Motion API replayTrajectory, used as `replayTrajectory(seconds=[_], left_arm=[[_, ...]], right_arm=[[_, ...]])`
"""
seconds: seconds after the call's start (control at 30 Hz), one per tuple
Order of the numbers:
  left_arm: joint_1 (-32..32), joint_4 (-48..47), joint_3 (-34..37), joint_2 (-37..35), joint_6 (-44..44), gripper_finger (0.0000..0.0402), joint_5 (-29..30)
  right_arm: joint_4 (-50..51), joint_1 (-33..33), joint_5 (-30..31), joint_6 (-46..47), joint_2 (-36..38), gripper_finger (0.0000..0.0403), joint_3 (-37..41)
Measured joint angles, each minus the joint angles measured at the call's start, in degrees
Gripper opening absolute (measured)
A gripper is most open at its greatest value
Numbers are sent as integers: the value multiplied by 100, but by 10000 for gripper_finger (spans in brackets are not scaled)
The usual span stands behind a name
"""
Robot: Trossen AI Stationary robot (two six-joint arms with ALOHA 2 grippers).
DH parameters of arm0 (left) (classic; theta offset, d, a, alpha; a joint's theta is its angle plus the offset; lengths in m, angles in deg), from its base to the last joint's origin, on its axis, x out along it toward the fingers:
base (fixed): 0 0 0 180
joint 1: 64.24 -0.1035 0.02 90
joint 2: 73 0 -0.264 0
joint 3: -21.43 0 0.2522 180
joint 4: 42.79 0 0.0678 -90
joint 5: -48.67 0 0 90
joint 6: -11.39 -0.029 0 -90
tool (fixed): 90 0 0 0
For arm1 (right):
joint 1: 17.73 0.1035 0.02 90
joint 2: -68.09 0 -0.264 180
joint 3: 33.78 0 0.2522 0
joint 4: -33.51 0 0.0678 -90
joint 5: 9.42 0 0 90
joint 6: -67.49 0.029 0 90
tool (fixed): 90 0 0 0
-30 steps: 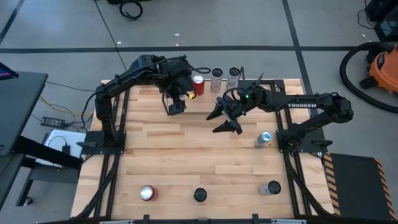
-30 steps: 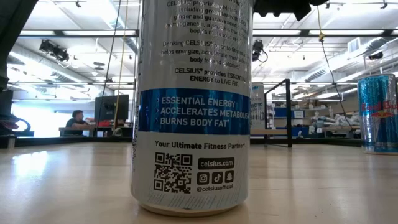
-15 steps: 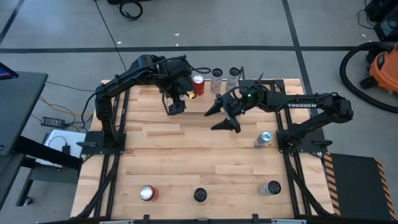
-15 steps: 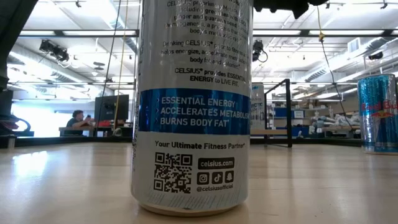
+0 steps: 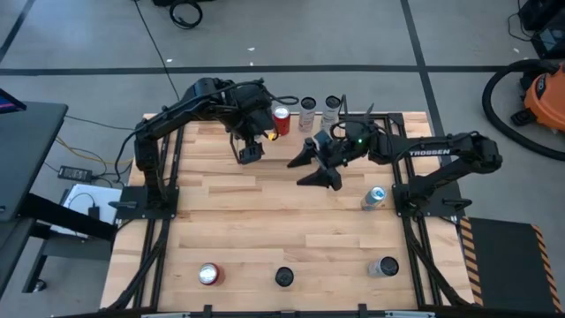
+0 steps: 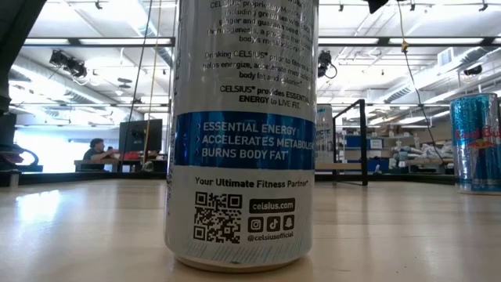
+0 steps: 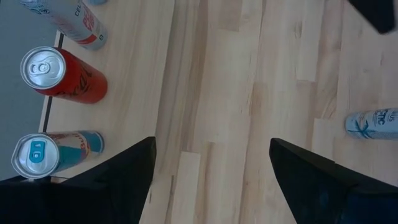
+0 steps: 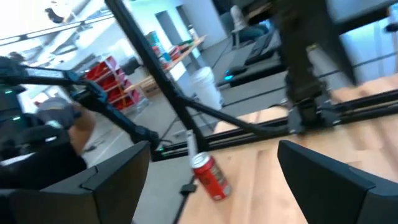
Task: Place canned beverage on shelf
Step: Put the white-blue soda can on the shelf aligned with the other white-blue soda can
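Both claws are spread and empty: right gripper [image 5: 310, 168] mid-tabletop, left gripper [image 5: 250, 152] beside the red aluminium can [image 5: 282, 120] near the far edge.

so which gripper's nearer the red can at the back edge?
Left. The left gripper hangs open just in front of the red can, slightly to its left. The right gripper, also open and empty, sits farther off toward the table's middle.
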Motion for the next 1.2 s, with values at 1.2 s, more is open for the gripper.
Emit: replayTrajectory(seconds=[1.2], left_arm=[[909, 360, 3511, -2130, 1505, 316, 3]], right_arm=[[1521, 3661, 4800, -221, -790, 363, 0]])
